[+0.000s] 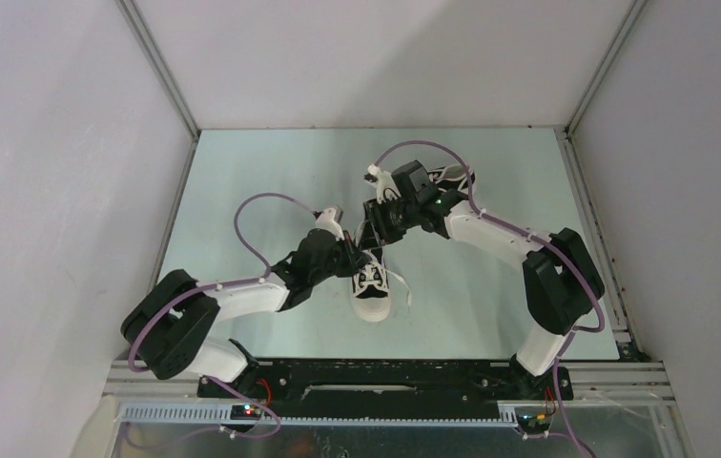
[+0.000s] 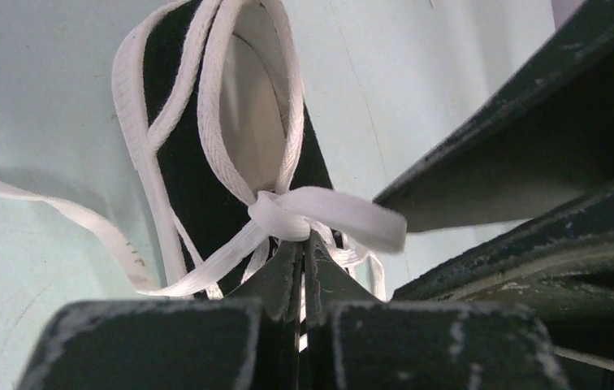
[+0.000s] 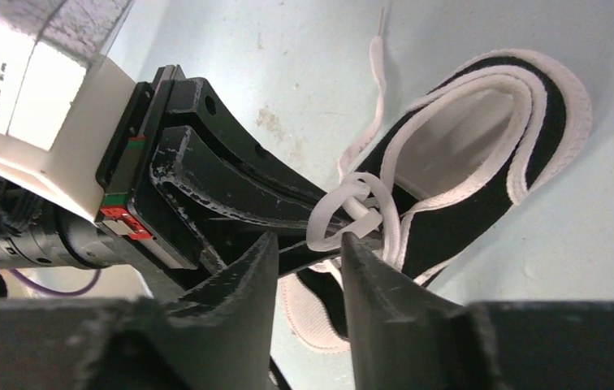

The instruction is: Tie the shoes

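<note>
One black shoe [image 1: 373, 286] with a white toe cap lies mid-table, toe toward the arms. In the left wrist view its white laces meet in a knot [image 2: 287, 215] over the black upper [image 2: 198, 171]. My left gripper [image 2: 302, 244] is shut on the lace right under that knot. My right gripper [image 3: 309, 240] stands open, its fingertips just short of a small lace loop [image 3: 352, 203], with nothing between them. Both grippers meet above the shoe's opening [image 1: 371, 243]. Part of a second shoe [image 1: 454, 175] shows behind the right wrist.
A loose lace end [image 1: 401, 284] trails on the pale green table [image 1: 271, 172] to the right of the shoe. White walls and metal rails [image 1: 161, 76] close in the table at the back and sides. The left gripper's dark fingers [image 3: 231, 187] cross the right wrist view.
</note>
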Robot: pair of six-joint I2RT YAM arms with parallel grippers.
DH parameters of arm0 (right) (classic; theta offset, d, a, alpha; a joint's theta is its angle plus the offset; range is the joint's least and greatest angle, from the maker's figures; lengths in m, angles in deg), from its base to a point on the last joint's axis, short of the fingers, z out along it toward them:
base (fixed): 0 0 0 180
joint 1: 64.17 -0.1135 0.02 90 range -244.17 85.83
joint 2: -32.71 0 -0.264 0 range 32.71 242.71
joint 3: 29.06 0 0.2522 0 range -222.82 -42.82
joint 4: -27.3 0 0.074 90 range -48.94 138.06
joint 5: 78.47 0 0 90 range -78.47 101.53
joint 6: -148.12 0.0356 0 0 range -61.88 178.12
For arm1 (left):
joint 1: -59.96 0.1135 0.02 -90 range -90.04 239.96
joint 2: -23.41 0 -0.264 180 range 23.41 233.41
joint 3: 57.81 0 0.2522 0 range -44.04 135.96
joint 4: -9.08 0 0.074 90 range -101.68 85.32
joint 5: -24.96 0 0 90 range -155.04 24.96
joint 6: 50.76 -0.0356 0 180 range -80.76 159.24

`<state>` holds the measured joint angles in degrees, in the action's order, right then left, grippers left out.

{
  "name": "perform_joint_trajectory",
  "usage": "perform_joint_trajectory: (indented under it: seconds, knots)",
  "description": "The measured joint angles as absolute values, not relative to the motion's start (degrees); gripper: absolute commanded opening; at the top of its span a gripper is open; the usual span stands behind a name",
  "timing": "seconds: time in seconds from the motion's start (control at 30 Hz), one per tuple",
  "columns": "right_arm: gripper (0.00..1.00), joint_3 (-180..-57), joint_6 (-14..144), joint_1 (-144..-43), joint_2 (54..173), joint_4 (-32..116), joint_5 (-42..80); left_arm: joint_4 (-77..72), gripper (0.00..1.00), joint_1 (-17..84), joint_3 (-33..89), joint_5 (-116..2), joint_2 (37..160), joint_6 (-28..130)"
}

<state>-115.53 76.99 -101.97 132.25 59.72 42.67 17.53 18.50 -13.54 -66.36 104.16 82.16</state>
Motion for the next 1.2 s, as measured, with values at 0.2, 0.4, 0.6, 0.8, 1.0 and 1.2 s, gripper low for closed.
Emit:
perform_joint_trajectory:
  seconds: [0.2, 0.4, 0.6, 0.8, 1.0, 1.2]
  knots:
    - [0.49, -115.12, 76.58, -101.36, 130.96, 60.20, 41.12, 19.22, 0.00, 18.98, -14.46, -65.51, 104.16, 82.05]
    - [0.36, -110.50, 76.77, -97.97, 126.35, 58.16, 41.01, 19.92, 0.00, 19.27, -14.83, -64.83, 104.16, 81.70]
    - [0.27, -107.01, 76.90, -96.60, 126.13, 57.40, 40.22, 20.27, 0.00, 19.27, -15.01, -64.81, 104.16, 81.65]
    - [0.24, -106.87, 77.25, -97.30, 129.22, 54.36, 40.44, 20.31, 0.00, 19.31, -15.09, -64.77, 104.12, 81.63]
    - [0.24, -106.96, 77.34, -98.56, 132.28, 52.61, 40.81, 20.31, 0.00, 19.47, -15.23, -64.75, 103.96, 81.63]
    - [0.26, -107.27, 77.25, -99.55, 134.94, 52.48, 40.85, 20.31, 0.00, 19.55, -15.40, -64.64, 103.83, 81.63]
